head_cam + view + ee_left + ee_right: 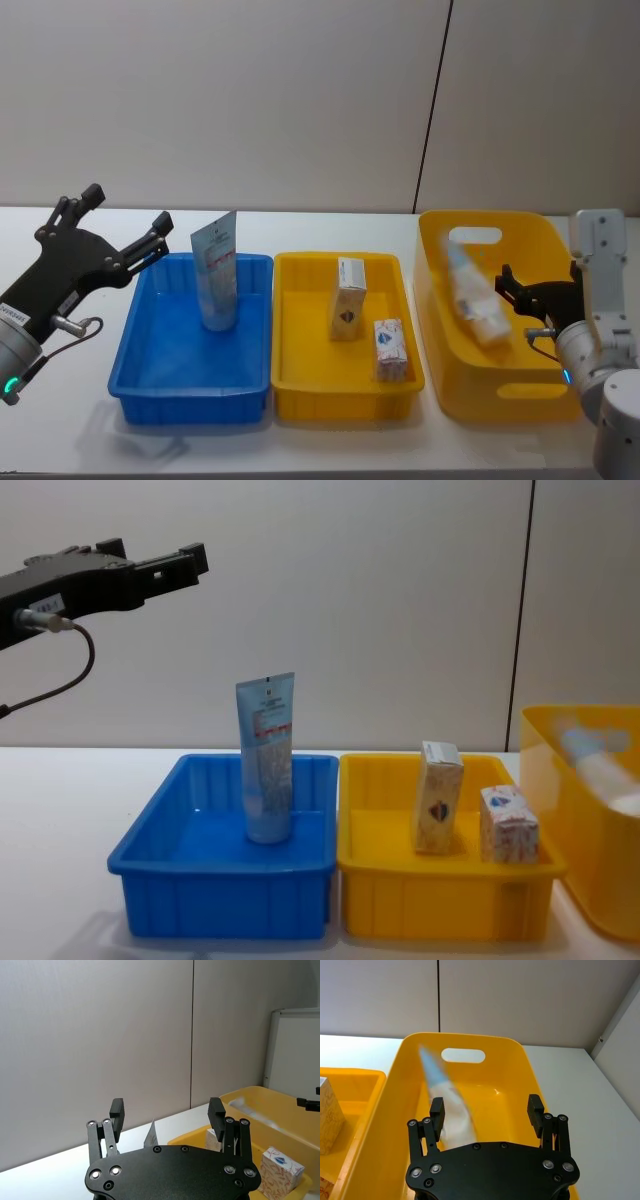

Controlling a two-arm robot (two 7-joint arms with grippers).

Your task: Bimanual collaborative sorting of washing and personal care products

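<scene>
Shows left gripper [127,208] wide open at left, beside blue tray [190,396] with pale-blue tube [215,270] upright. At right, finds right gripper [508,285] spread wide, empty, just right of narrower tube [475,295] slanting in yellow basket [495,396]; favours right arm.

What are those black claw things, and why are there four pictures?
They are a robot's two hands, called grippers. One picture is taken from its head, one from its chest, and one from each wrist. The left gripper hangs open in the air, left of the blue tray, where a tube stands upright. The middle yellow tray holds a tall box and a small box. The right gripper is open at the big yellow bin, with a second tube leaning inside. Neither hand holds anything.
</scene>
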